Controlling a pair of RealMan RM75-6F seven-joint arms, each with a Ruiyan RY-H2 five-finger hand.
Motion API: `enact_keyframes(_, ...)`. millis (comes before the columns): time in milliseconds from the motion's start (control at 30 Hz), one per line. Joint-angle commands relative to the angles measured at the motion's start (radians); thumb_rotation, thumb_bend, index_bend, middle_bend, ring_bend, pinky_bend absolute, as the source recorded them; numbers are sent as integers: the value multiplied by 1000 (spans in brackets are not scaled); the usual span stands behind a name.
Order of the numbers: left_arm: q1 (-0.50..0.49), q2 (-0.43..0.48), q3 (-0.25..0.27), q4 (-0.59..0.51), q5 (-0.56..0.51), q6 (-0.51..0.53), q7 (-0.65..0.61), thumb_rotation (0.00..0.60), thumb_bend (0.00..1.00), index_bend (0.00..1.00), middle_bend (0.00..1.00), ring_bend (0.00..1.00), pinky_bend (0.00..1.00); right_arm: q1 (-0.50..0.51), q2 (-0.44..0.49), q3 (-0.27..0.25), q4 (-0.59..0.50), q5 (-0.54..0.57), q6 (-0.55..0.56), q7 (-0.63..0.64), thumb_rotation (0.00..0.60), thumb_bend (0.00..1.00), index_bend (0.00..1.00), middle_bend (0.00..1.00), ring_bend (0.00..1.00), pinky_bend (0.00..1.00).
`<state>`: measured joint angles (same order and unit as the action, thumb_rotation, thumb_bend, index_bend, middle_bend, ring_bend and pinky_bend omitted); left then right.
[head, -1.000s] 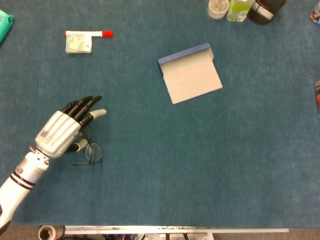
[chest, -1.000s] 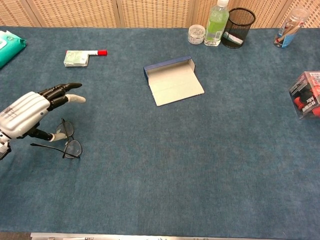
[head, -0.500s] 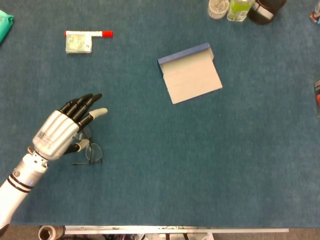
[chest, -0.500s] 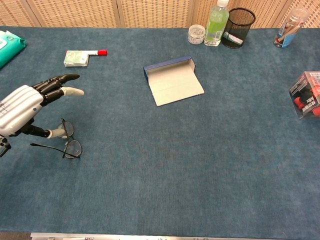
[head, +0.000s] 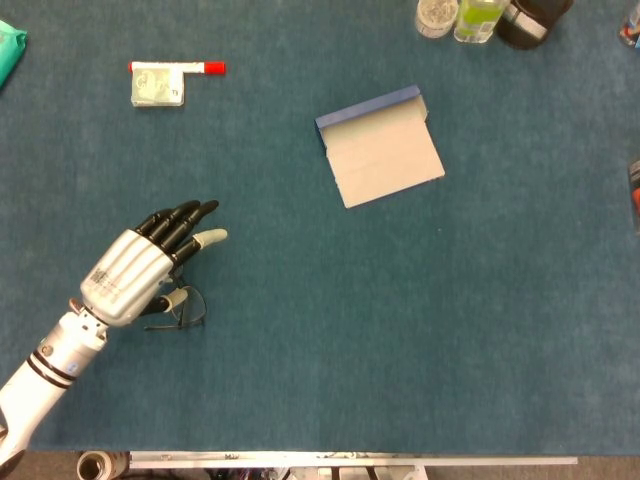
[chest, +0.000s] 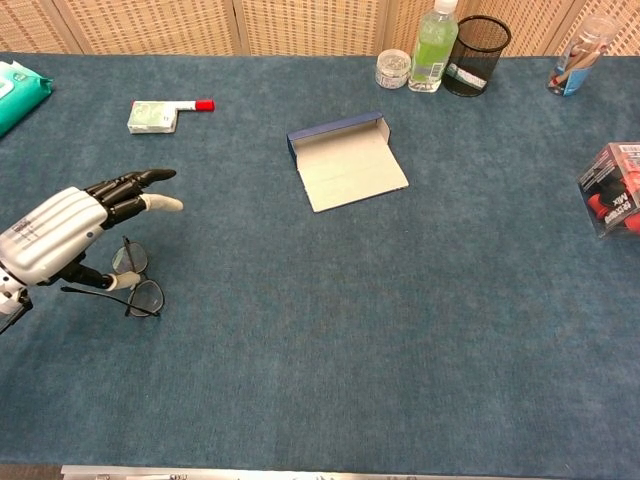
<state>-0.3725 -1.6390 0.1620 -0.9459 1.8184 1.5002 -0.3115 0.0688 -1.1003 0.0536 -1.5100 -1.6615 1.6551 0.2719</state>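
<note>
A pair of dark-framed glasses (head: 186, 307) (chest: 141, 291) lies open on the blue table cloth at the near left. My left hand (head: 135, 273) (chest: 62, 226) hovers just above and left of them, its fingers stretched out toward the right and held apart. Its thumb reaches down beside the glasses' frame; whether it touches is unclear. Nothing is in the hand. An open blue glasses case (head: 384, 148) (chest: 349, 164) with a pale lining lies flat near the table's middle, well to the right of the hand. My right hand shows in neither view.
A small pale box (head: 157, 84) (chest: 151, 117) and a red-capped marker (head: 205, 68) lie at the far left. Along the back stand a jar (chest: 392, 68), a green bottle (chest: 433, 45), a mesh cup (chest: 477, 42) and a pen holder (chest: 580, 45). A red box (chest: 612, 190) sits at the right edge.
My left hand drifted slightly away and back, ending a little further right and lower over the glasses. The glasses and the case have not moved.
</note>
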Motion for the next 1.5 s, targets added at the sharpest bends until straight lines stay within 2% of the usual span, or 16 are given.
enact_keyframes(33, 0, -4, 1, 7, -2, -5, -3, 600, 0, 185, 50, 83, 195, 0, 0, 0, 1, 0, 1, 1, 600, 341, 575, 461, 253, 329)
enact_keyframes(800, 4, -41, 4, 86, -24, -31, -51, 600, 0, 186, 49, 83, 195, -1, 0, 1, 1, -1, 3, 1, 600, 341, 575, 461, 253, 329)
enact_keyframes(1167, 48, 71, -3, -51, -12, 91, 31, 600, 0, 182, 46, 83, 195, -3, 3, -3, 1, -10, 9, 10, 600, 341, 575, 461, 253, 329)
enact_keyframes(1500, 94, 169, 30, -105, 22, 145, 92, 600, 0, 173, 33, 79, 195, -9, 7, -3, 0, -15, 24, 19, 600, 341, 575, 461, 253, 329)
